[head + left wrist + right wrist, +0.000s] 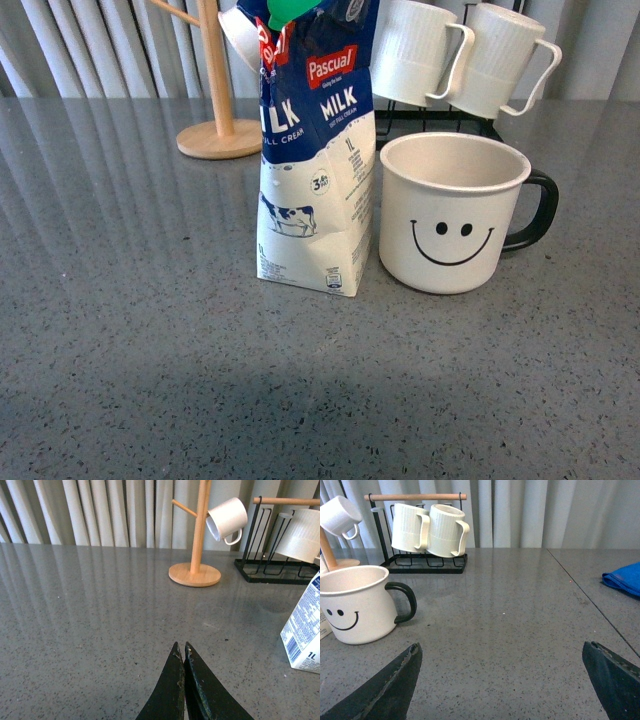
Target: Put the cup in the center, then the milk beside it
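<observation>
Where the grey speckled bench (120, 330) meets pale curtains (100, 512), the cup (452, 213), apparently empty, stands upright mid-bench with the milk (315, 150) just beside it. Left fingers (181, 652) pressed together, holding nothing; right fingers (400, 677) spread wide, empty.

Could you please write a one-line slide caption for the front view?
Milk carton stands upright beside the smiley-face cup on the grey table, both released.
</observation>
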`<control>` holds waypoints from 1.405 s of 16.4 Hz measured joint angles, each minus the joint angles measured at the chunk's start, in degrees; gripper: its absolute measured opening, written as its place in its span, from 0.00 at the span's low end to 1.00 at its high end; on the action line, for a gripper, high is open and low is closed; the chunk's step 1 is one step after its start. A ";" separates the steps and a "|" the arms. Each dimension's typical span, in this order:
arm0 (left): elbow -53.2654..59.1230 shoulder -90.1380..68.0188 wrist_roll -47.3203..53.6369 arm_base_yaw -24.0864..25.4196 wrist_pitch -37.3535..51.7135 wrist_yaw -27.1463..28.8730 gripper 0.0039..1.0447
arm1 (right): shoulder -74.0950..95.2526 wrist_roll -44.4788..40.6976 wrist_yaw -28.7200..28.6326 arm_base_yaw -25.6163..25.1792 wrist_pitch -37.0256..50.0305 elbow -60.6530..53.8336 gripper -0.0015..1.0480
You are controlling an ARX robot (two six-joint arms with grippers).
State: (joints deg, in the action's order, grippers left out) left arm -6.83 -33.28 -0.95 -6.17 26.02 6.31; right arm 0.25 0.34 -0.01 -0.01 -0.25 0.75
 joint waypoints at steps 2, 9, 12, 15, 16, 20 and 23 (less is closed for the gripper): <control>1.62 3.34 0.02 4.63 -1.84 -5.14 0.01 | 0.00 0.02 0.00 0.00 0.00 0.00 0.94; 6.01 14.14 0.00 6.12 -7.17 -6.36 0.01 | 0.00 0.00 0.00 0.00 -0.02 0.00 0.94; 6.03 18.88 0.00 6.12 -11.54 -6.29 0.01 | 0.00 0.00 0.00 0.00 0.00 0.00 0.94; 6.01 21.55 0.00 6.12 -14.27 -6.32 0.01 | 0.00 0.02 0.00 0.00 0.00 0.00 0.94; 6.03 22.53 0.00 6.12 -15.21 -6.32 0.01 | 0.00 0.00 0.00 0.00 0.00 0.00 0.94; 5.99 32.81 0.00 6.12 -25.86 -6.32 0.01 | 0.00 0.00 0.00 0.00 -0.02 0.00 0.94; 5.99 32.70 0.00 6.12 -26.47 -6.27 0.01 | 0.00 0.02 0.00 0.00 0.02 0.00 0.94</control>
State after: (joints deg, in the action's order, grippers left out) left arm -0.84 -0.58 -0.95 -0.05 -0.45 0.03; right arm 0.25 0.36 -0.01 -0.01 -0.23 0.75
